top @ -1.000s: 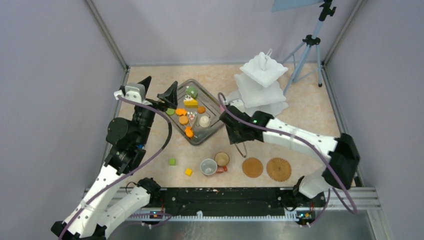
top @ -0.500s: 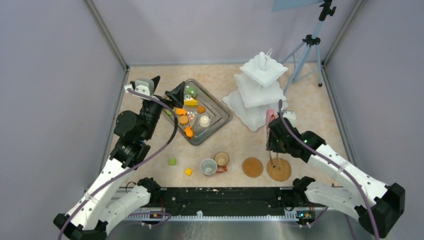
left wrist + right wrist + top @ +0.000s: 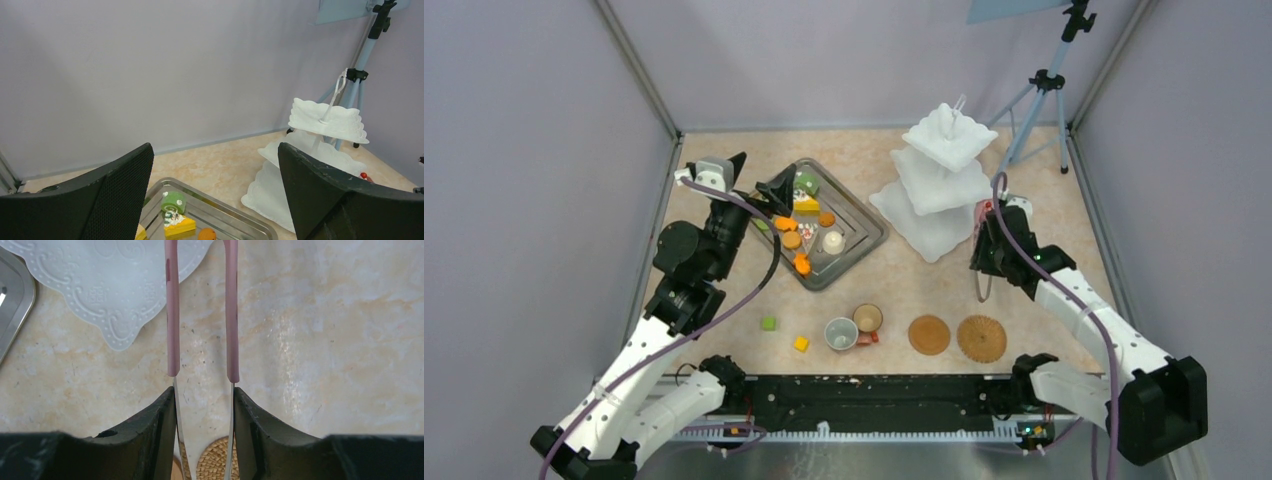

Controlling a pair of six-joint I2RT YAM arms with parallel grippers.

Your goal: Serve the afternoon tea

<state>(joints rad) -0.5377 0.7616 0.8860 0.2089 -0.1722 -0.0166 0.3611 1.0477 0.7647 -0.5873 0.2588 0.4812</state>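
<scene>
Our right claw (image 3: 204, 392) pinches the pink tongs (image 3: 172, 315) beside the white stand (image 3: 934, 185) near the counter's far edge; swinging them could topple it. Our left claw (image 3: 215, 150) gapes above the pastries (image 3: 791, 240) in the tray (image 3: 864, 228).

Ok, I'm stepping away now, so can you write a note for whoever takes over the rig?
Left gripper: jaws open above the tray, far-left edge, holding nothing.
Right gripper: shut on pink tongs, beside the stand.
Pastries all on the tray; cups and both mats near the front edge.
Done: tongs picked up. Left: pastries to the stand, probably cups onto mats.
</scene>
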